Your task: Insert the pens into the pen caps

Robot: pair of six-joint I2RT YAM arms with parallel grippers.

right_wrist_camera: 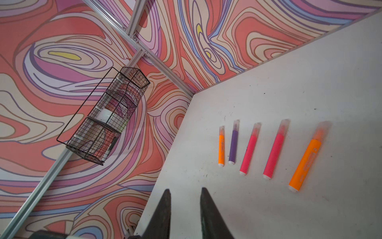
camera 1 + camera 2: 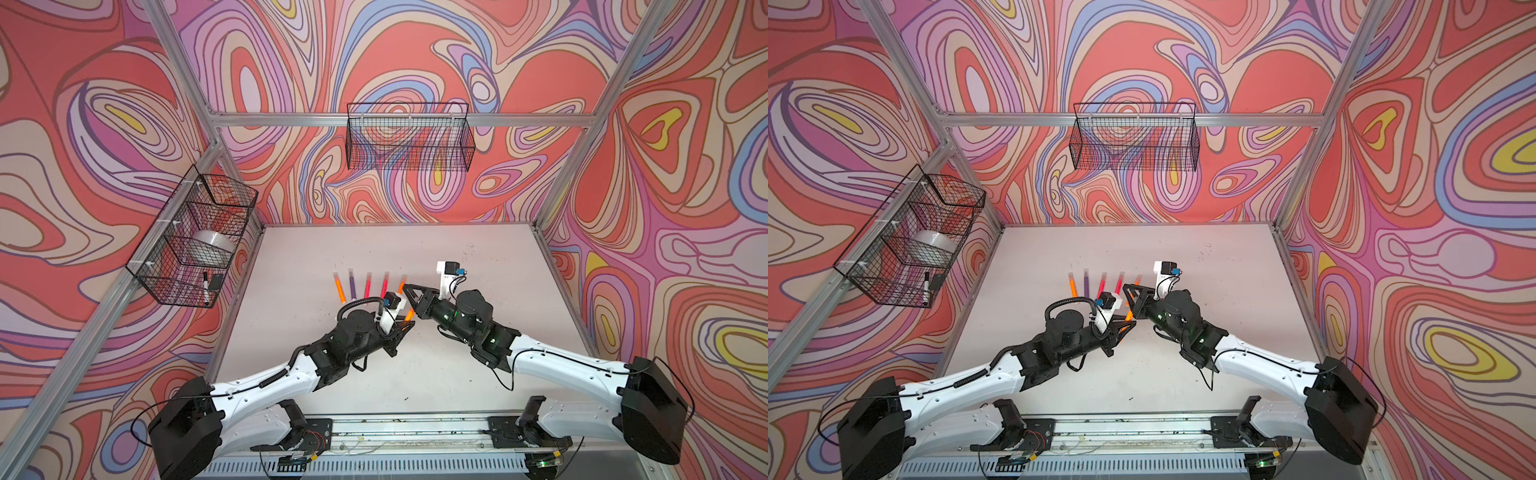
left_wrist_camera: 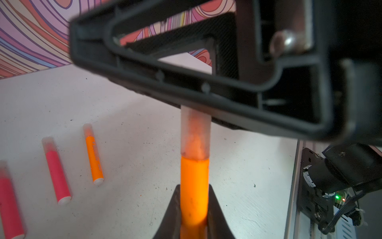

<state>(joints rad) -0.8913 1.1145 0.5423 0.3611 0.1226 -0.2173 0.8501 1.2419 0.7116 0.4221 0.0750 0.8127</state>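
Observation:
My left gripper (image 3: pixel 193 187) is shut on an orange pen (image 3: pixel 193 182), held above the table (image 2: pixel 478 266). A translucent pen cap (image 3: pixel 195 134) sits over its tip. The cap's far end is hidden behind a finger (image 3: pixel 186 91) of my right gripper (image 1: pixel 185 189), about midway along that finger. In the right wrist view the right jaws stand apart with only table showing between them. Five capped pens lie in a row: orange (image 1: pixel 221 150), purple (image 1: pixel 233 145), two pink-red (image 1: pixel 249 154) (image 1: pixel 273 155) and orange (image 1: pixel 305 163). In a top view the held pen (image 2: pixel 409 313) shows between both grippers.
A black wire basket (image 2: pixel 195 241) on the left wall holds a tape roll (image 2: pixel 212 245) and a black-and-white marker (image 2: pixel 205 286). A second wire basket (image 2: pixel 409 137) hangs on the back wall. Aluminium frame posts border the table.

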